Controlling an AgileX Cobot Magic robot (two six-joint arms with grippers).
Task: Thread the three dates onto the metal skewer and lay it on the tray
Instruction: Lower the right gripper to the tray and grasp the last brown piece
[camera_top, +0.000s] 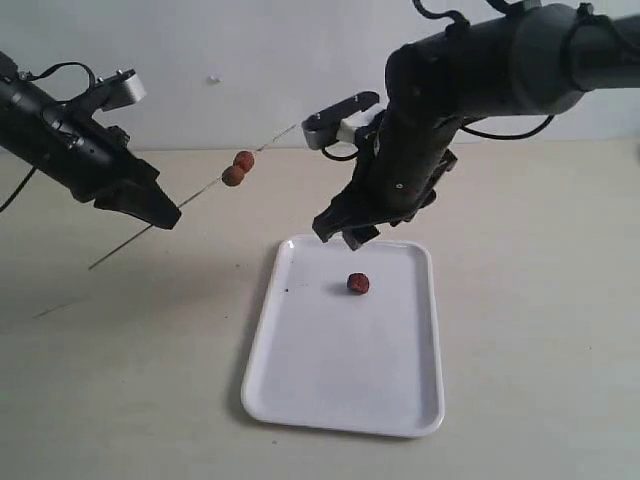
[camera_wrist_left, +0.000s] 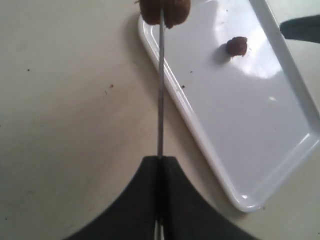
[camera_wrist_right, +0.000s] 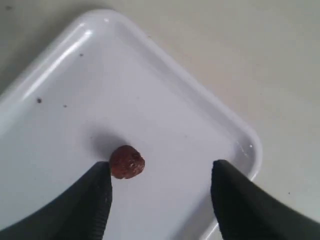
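**Left gripper** (camera_top: 160, 212): jaws pressed together on the metal skewer (camera_top: 200, 190), clamped near the rod's middle. A long stretch of rod sticks out past the fingers. Left wrist view confirms this: the rod runs straight out from the closed black fingertips.

**Skewer:** very thin, straight, grey metal. It is held in the air at a slant, rising to the right in the ext. view, clear of the table (camera_top: 540, 330).

**Threaded dates:** two on the rod, upper date (camera_top: 244, 159) and lower date (camera_top: 233, 176). They touch each other and sit above the grip, w/ bare rod on both sides. Both are small, roundish, wrinkled and reddish-brown.

**Loose date** (camera_top: 358, 284): lies alone on the tray (camera_top: 340, 370), in the half farther from the camera, not on the rod. Right wrist view shows a wrinkled, dark red-brown skin and a small shadow beside it.

**Tray:** flat, white, rectangular, w/ rounded corners and a low raised rim. A few dark specks on the surface. It rests on the beige table.

**Right gripper** (camera_wrist_right: 161, 167): fingers spread apart, nothing between them. It hovers over the tray's far end. In its wrist view the loose date appears just beside one fingertip — no contact.
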